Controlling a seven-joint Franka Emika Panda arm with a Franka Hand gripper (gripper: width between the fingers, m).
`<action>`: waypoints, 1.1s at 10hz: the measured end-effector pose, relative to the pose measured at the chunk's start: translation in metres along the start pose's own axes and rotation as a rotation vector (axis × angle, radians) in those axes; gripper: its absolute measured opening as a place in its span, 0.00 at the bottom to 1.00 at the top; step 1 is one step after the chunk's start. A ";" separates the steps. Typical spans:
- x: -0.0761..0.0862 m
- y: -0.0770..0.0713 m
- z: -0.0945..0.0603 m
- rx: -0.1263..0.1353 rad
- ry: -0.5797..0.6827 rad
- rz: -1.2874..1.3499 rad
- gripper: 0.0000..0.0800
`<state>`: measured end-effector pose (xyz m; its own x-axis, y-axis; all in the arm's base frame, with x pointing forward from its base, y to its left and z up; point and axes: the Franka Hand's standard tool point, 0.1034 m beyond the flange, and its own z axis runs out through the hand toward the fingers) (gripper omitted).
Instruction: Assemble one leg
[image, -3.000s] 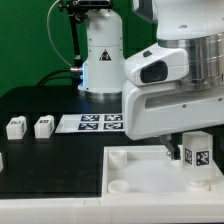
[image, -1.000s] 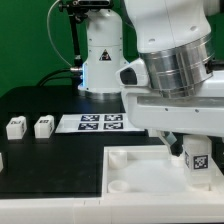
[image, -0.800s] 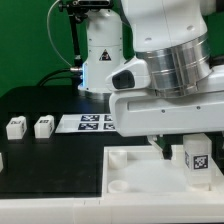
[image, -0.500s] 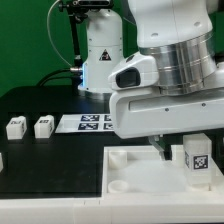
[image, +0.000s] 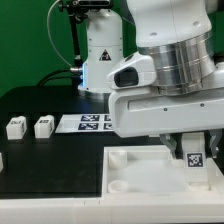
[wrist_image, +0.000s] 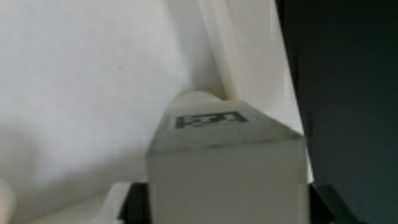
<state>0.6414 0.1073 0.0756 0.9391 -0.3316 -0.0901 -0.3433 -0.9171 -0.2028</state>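
Now the end effector (image: 187, 151) of the big white-and-grey robot arm (image: 165, 75) is hanging at the lower right of the exterior frame. It is gripping the leg (image: 195, 165), a small white plastic block with a black-and-white square marker tag on one face. In the wrist view the dark finger pads (wrist_image: 135, 203) are pressing flush against two opposite sides of the leg, and its tag is showing on the face turned toward the camera.

The leg is standing upright over the near right corner of the large white square tray-like plastic part (image: 140, 170), which is lying along the bottom of the exterior frame. Whether the leg's foot is touching that part or sitting just above it is hard to tell, since the end effector is covering it.

At the middle left, two more small white blocks (image: 15, 127) (image: 43, 126) are sitting side by side on the black tabletop (image: 50, 165), well apart from the end effector. The thin flat white marker board (image: 95, 123) is lying just beside them, toward the centre of the frame.
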 end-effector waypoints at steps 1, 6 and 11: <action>0.001 0.001 -0.001 0.004 0.001 0.055 0.37; 0.003 0.004 0.002 0.038 0.001 0.352 0.37; 0.002 0.003 0.001 0.041 -0.014 0.419 0.37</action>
<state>0.6425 0.1036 0.0737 0.7182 -0.6705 -0.1861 -0.6958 -0.6942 -0.1842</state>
